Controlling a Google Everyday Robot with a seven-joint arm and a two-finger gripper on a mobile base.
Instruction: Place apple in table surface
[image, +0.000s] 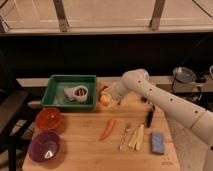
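Observation:
The apple (104, 100), small and yellow-orange, is low over the light-wood table surface (85, 147), just right of the green tray (70, 78). I cannot tell whether it touches the wood. My gripper (108, 95) comes in from the right on the white arm (150, 92) and is shut on the apple from above and behind. The gripper's fingers are mostly hidden by the wrist and the fruit.
The tray holds a white cup (76, 93). A red bowl (48, 119) and a purple bowl (45, 147) stand front left. A red chili pepper (108, 129), cutlery (132, 136), a black tool (149, 117) and a blue sponge (158, 142) lie on the table's right half.

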